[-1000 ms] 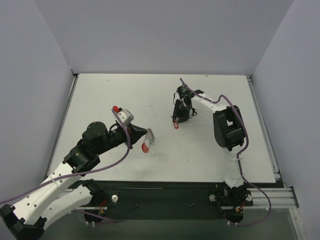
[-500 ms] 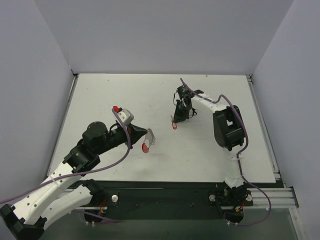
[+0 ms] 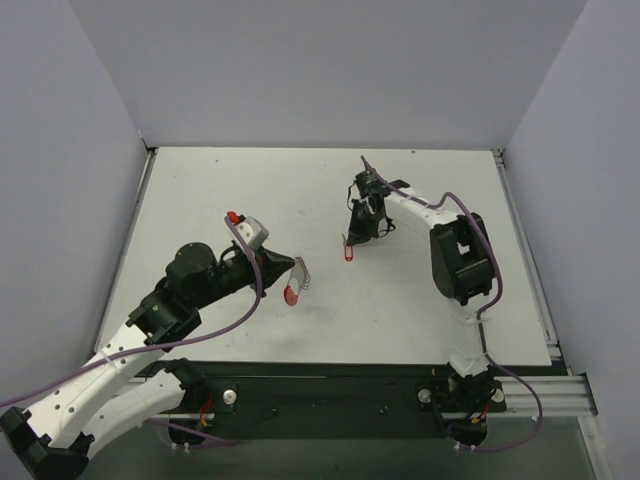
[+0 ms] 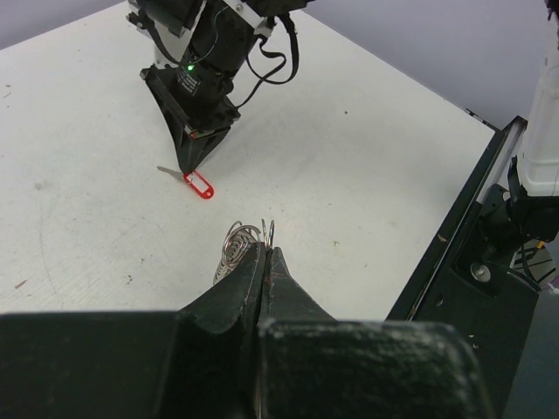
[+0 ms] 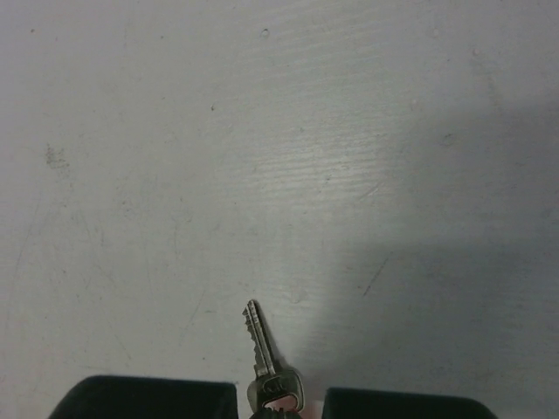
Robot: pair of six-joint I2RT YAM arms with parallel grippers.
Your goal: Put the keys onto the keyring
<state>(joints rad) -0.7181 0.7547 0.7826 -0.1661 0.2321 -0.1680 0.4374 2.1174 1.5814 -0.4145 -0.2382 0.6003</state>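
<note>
1. The left tool (image 3: pixel 291 268) sat a bit left of the middle of the top view. Its two fingers were pressed together.
2. It was clamped on the keyring (image 3: pixel 293 290), which stuck out from its tip, well above the white counter (image 3: pixel 420 310).
3. The ring did not touch the counter.
4. The ring's red half pointed to the bottom of the picture. Its shiny silver half was just above and right of the red half.
5. In the left wrist view, the silver coils peeked out left of the closed black fingertips, low in the middle of the frame.
6. The right tool (image 3: pixel 351 238) was up and right of the middle of the top view, pointing down at the counter.
7. Its fingers were together, clamped on the silver head of the key (image 3: pixel 348 252).
8. In the right wrist view, the little silver blade poked up from the bottom edge, close over the counter.
9. The key and the keyring were well apart, with counter between them.
</note>
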